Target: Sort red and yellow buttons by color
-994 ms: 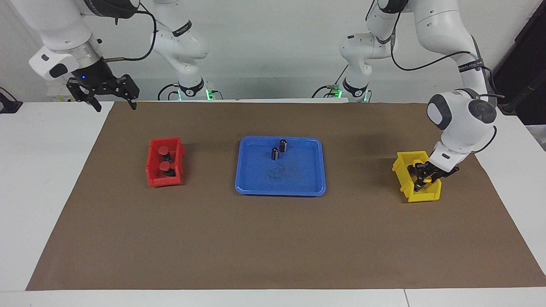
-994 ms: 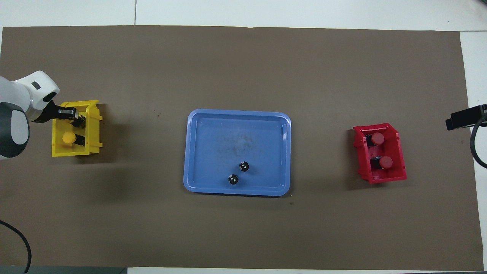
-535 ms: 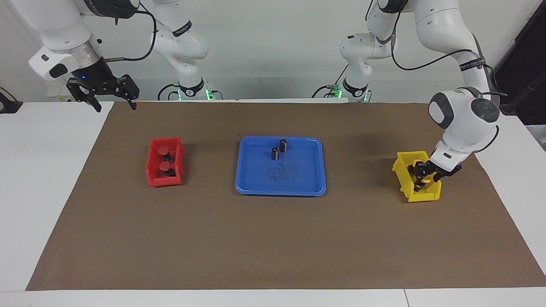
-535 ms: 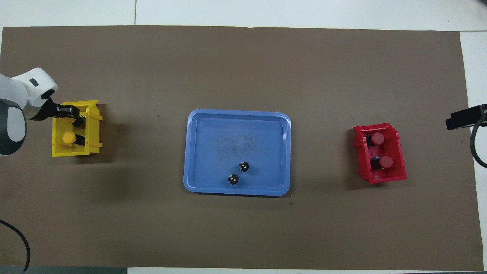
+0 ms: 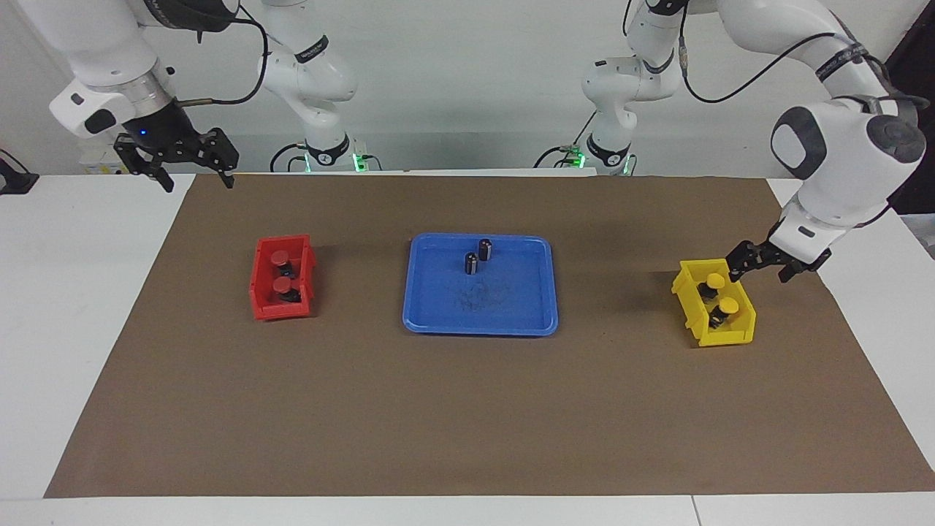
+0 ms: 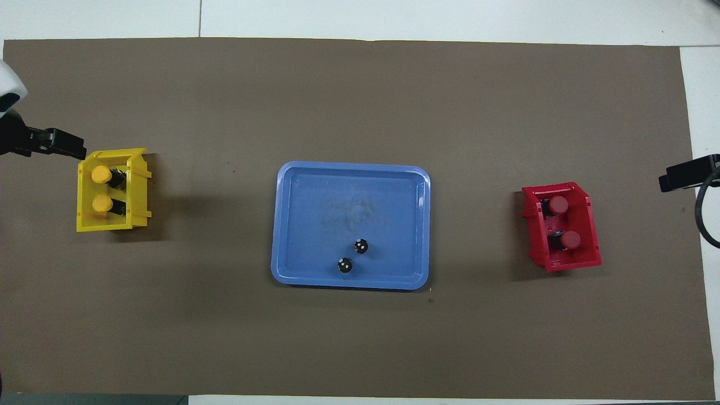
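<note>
Two yellow buttons (image 5: 714, 280) (image 5: 727, 304) stand in the yellow bin (image 5: 719, 337), also seen from overhead as yellow buttons (image 6: 101, 174) (image 6: 102, 203) in the yellow bin (image 6: 138, 191). My left gripper (image 5: 761, 269) hangs open and empty just above that bin's edge. Two red buttons (image 5: 280, 257) (image 5: 280, 283) stand in the red bin (image 5: 281, 312), and the overhead view shows the same red buttons (image 6: 558, 204) (image 6: 570, 240) in the red bin (image 6: 568, 264). My right gripper (image 5: 197, 183) waits open over the mat's end edge at the right arm's end.
A blue tray (image 5: 478, 325) (image 6: 349, 281) lies mid-table between the two bins. Two dark capless cylinders (image 5: 485, 249) (image 5: 472, 263) stand in its part nearer the robots. A brown mat (image 5: 467, 409) covers the table.
My left gripper opened and let go of a yellow button in the yellow bin, then rose out of the bin. The right arm has not moved.
</note>
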`<action>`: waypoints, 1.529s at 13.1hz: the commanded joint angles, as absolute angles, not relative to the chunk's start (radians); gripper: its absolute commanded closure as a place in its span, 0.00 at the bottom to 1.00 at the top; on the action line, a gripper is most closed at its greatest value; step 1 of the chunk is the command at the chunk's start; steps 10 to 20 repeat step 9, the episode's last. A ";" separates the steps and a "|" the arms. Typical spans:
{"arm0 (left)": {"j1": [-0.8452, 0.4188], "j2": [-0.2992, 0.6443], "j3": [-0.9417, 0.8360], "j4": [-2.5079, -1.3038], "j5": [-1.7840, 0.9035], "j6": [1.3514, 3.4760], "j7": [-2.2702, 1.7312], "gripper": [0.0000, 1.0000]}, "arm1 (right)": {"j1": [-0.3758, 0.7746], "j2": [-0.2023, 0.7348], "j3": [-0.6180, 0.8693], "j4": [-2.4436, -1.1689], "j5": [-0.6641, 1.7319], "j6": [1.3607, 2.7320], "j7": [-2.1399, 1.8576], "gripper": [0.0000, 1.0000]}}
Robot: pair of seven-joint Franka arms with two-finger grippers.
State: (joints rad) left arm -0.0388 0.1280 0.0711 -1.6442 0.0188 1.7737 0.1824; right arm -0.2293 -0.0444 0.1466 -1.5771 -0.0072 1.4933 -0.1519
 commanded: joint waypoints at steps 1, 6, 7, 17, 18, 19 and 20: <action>-0.046 0.042 0.075 -1.563 -0.002 1.596 0.182 0.00 | -0.236 -0.032 0.155 -1.554 -0.009 1.474 -0.137 0.00; -0.055 -0.035 0.021 -1.522 -0.002 1.430 0.178 0.00 | -0.236 -0.034 0.155 -1.554 -0.009 1.473 -0.137 0.00; -0.058 -0.061 0.021 -1.525 -0.002 1.431 0.178 0.00 | -0.236 -0.034 0.155 -1.554 -0.009 1.473 -0.137 0.00; -0.058 -0.064 0.009 -1.525 -0.002 1.434 0.176 0.00 | -0.236 -0.034 0.155 -1.554 -0.009 1.473 -0.137 0.00; -0.058 -0.064 0.009 -1.525 -0.002 1.434 0.176 0.00 | -0.236 -0.034 0.155 -1.554 -0.009 1.473 -0.137 0.00; -0.058 -0.064 0.009 -1.525 -0.002 1.434 0.176 0.00 | -0.236 -0.034 0.155 -1.554 -0.009 1.473 -0.137 0.00; -0.058 -0.064 0.009 -1.525 -0.002 1.434 0.176 0.00 | -0.236 -0.034 0.155 -1.554 -0.009 1.473 -0.137 0.00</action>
